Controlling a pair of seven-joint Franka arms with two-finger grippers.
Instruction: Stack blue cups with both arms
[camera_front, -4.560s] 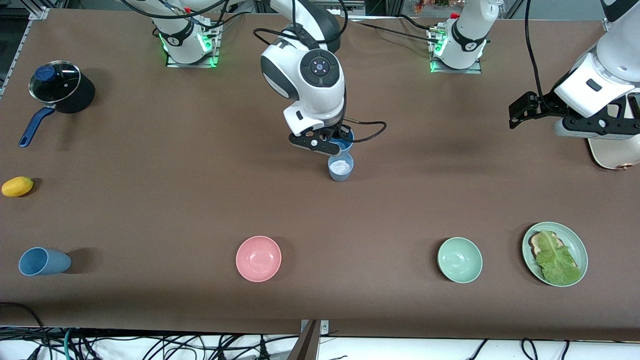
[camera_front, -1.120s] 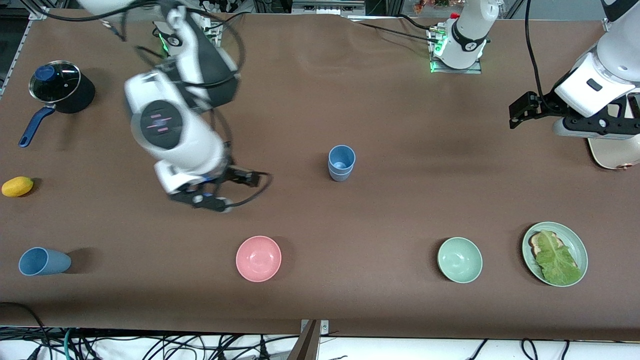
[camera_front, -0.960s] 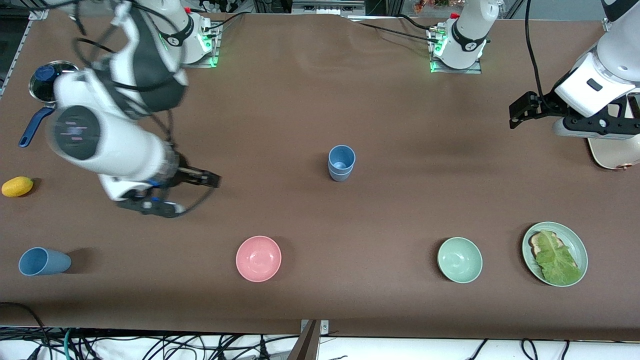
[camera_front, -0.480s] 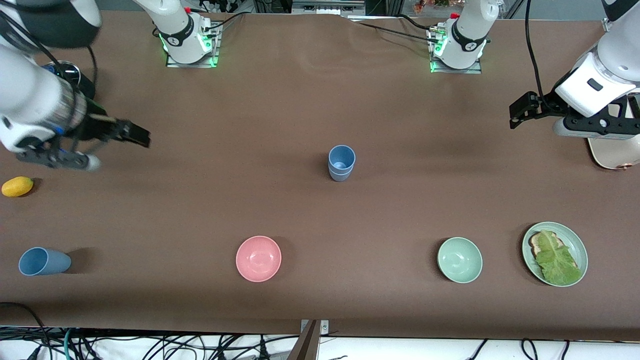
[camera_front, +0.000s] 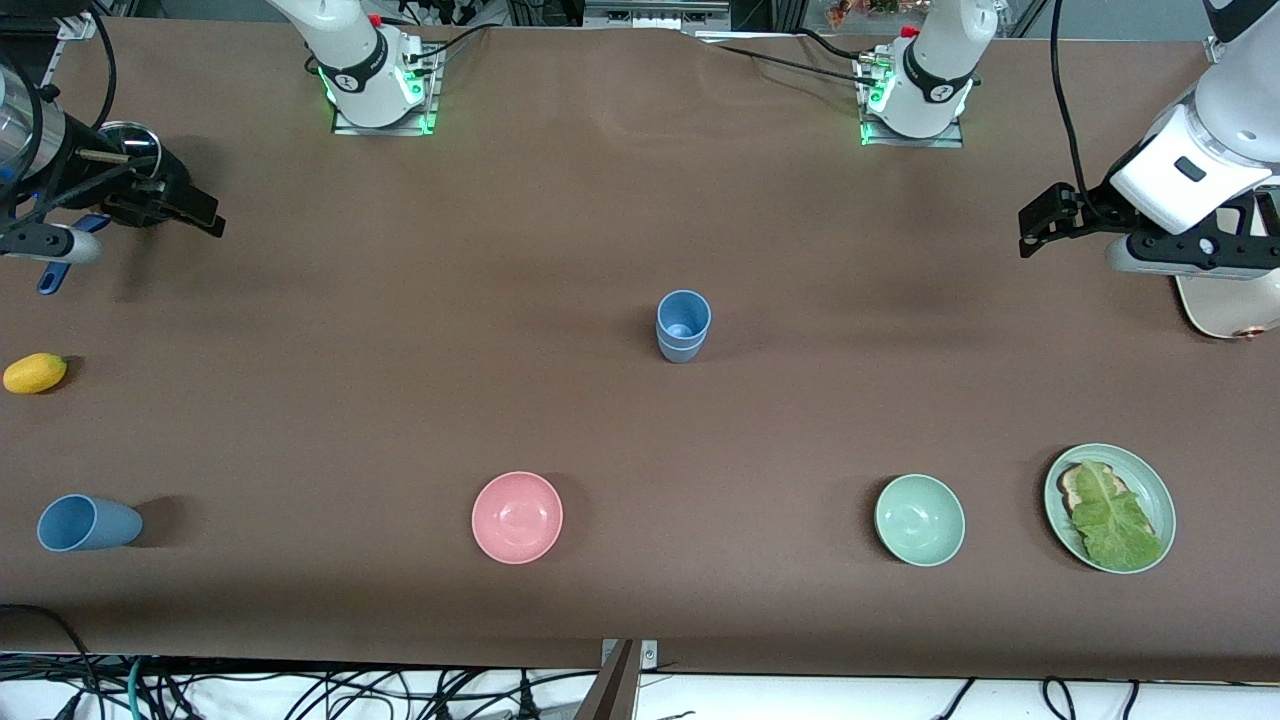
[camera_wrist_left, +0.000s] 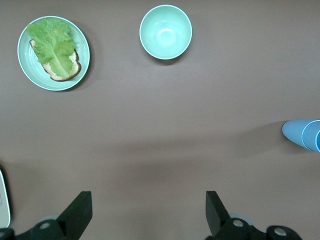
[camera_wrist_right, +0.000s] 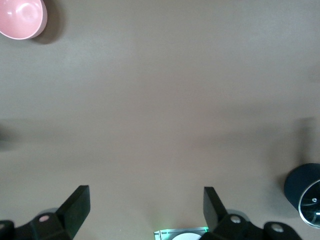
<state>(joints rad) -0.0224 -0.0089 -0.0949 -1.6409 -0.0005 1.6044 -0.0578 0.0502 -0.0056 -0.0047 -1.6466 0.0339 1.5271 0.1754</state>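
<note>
Having left the stacked cups (camera_front: 683, 326), right gripper (camera_wrist_right: 145, 210) now over pot (camera_front: 140, 190)

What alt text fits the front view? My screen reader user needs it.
Two small dusty-blue plastic cups stand nested mid-table; a third blue cup lies on its side near the right arm's end. The open right gripper is over the black pot; the open left gripper waits at its end.

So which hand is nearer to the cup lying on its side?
The right hand. It is open, over the black pot, at the same end of the table as the tipped blue cup. The left hand waits open at the other end.
</note>
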